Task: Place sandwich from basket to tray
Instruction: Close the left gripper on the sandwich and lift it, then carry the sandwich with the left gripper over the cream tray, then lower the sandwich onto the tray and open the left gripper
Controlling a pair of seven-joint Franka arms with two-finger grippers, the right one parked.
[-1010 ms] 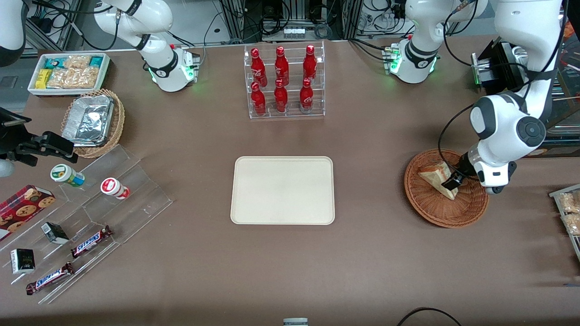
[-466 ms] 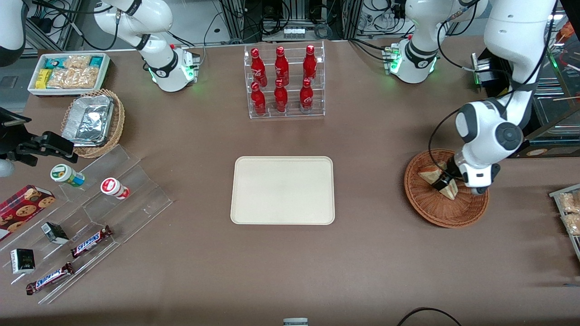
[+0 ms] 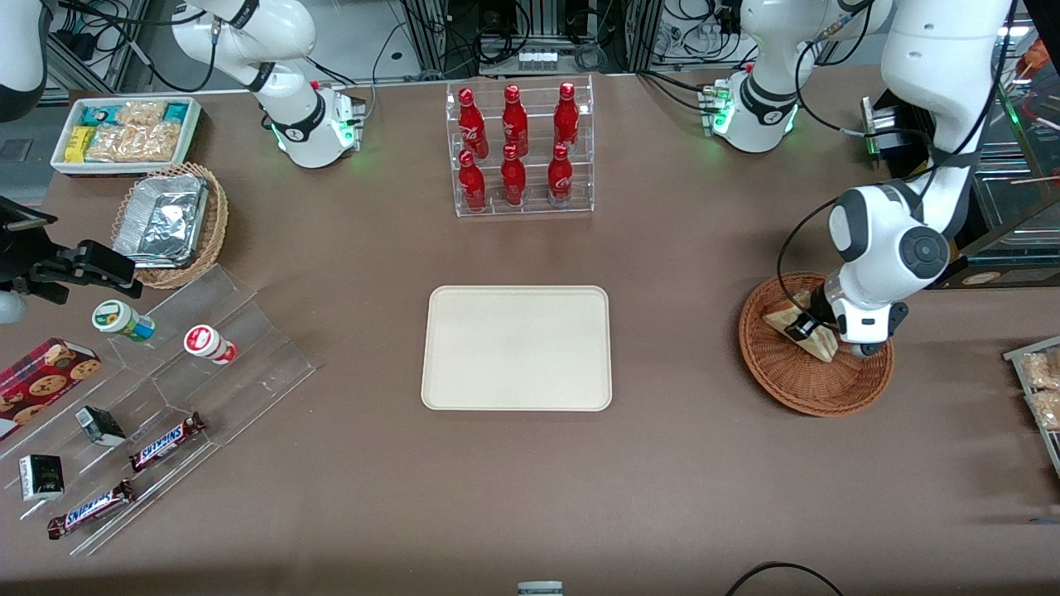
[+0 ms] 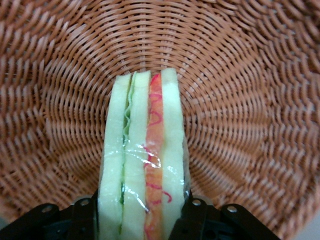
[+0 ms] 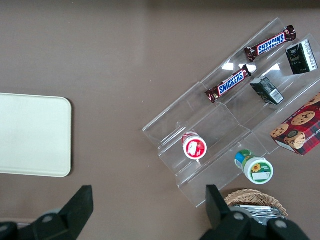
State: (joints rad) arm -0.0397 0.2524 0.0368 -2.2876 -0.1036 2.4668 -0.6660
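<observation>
1. Brown bench [image 3: 662, 463], seen from the front, crowded with snacks and several white robot arms.
2. Round reddish-brown wicker basket [image 3: 836, 385] toward the working arm's end of the bench, near its edge at that end.
3. Triangular sandwich [image 3: 820, 341] lying inside the basket, wrapped in clear film; up close [image 4: 145, 165], white bread layers with green and red filling along its edge.
4. Gripper [image 3: 802, 328] lowered into the basket, one black finger [image 4: 82, 217] at each side of the sandwich, jaws closed around the wedge and touching the bread on both sides.
5. Sandwich resting on the woven basket floor [image 4: 240, 100], not clearly raised.
6. Cream-beige tray [image 3: 516, 348] at the middle of the bench, well apart from the basket, toward the parked arm's end from it.
7. Clear rack of red bottles [image 3: 520, 149] farther from the front camera than the tray.
8. Clear stepped stand with Snickers bars [image 3: 166, 439] near the corner at the parked arm's end.
</observation>
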